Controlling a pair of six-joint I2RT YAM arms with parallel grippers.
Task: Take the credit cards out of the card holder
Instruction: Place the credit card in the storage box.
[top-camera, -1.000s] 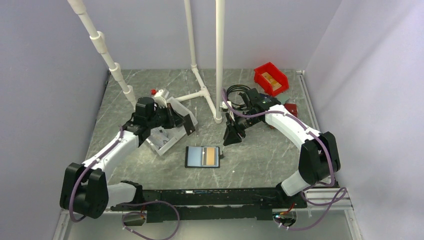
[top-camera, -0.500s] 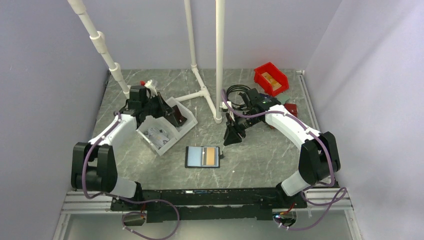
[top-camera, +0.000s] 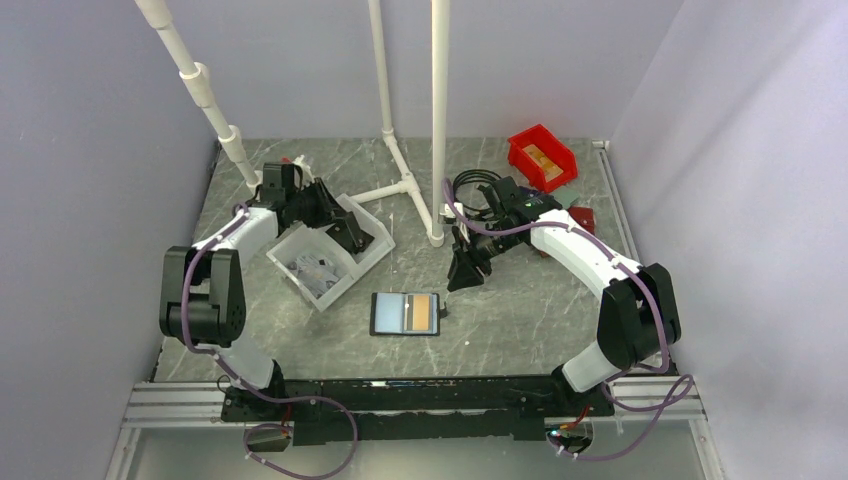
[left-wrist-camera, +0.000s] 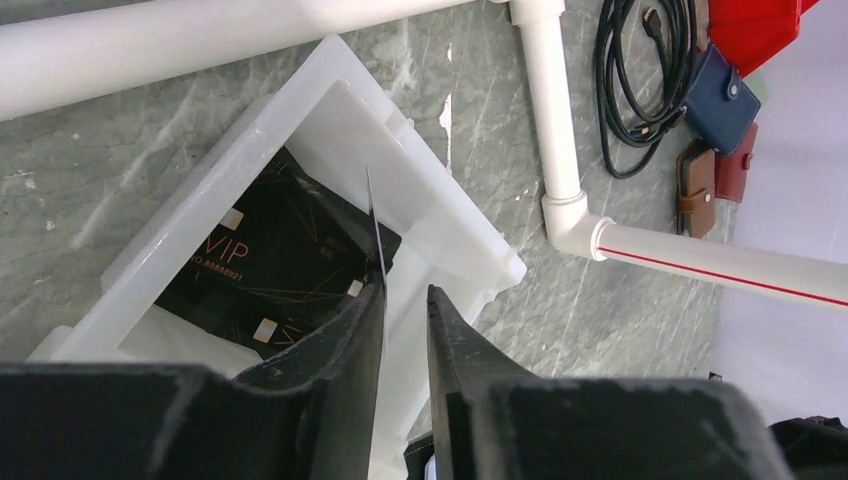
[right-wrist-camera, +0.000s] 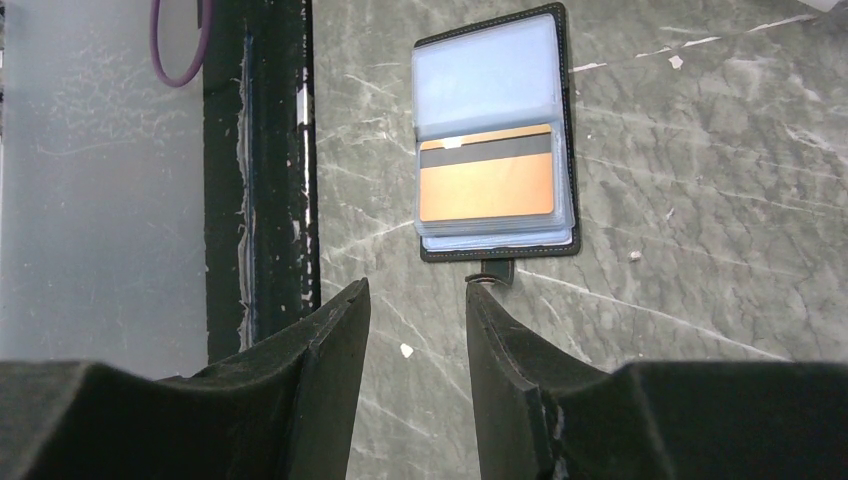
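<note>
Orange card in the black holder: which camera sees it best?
The right wrist view. The card holder lies open there, so the orange card and its dark stripe show clearly behind the window. The top external view shows it only as a tiny orange strip. The left wrist view misses it.

I get soft, even light from above; on the table (top-camera: 520, 310) around the card holder (top-camera: 405, 313) the shadows are faint and short. My overhead view is bright and sharp. In my right wrist view the holder's clear window carries a pale, milky sheen, and the right gripper (right-wrist-camera: 413, 295) just below it is dark and blurred. The white bin (left-wrist-camera: 330, 110), left of the card holder, glares almost blank in my left wrist view, where the left gripper (left-wrist-camera: 405, 300) is also out of focus.
</note>
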